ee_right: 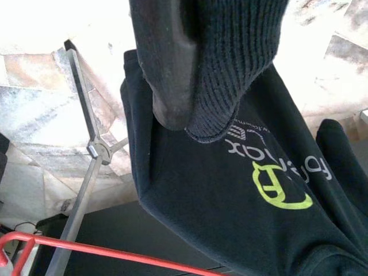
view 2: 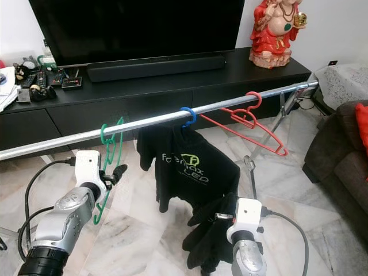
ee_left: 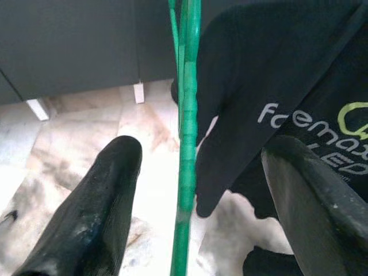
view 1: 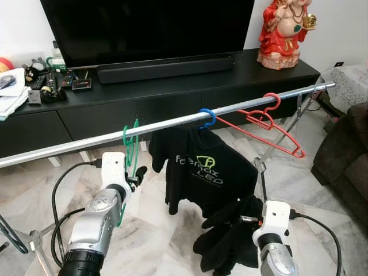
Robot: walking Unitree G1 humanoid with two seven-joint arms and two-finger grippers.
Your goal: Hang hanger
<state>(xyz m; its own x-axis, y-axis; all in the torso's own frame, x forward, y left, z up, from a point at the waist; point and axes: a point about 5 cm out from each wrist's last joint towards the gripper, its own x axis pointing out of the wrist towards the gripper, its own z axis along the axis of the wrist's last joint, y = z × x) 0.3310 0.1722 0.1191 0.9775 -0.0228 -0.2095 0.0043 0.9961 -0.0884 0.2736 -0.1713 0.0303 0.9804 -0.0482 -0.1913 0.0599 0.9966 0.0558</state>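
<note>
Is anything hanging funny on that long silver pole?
Yes. The red hanger hangs tilted and bare on the metal rail, one end dipping low. The green hanger is hooked on too, with the left gripper open around it.

black T-shirt (view 1: 210, 172) hanging on the rail, pale lettering across its chest partly legible as "faemax" with "LED" beneath, green logo mark above the letters, rest of the print too folded to read

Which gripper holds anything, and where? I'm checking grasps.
Left gripper: open around the green hanger, not gripping. Right gripper: shut on black cloth, at its edge.
</note>
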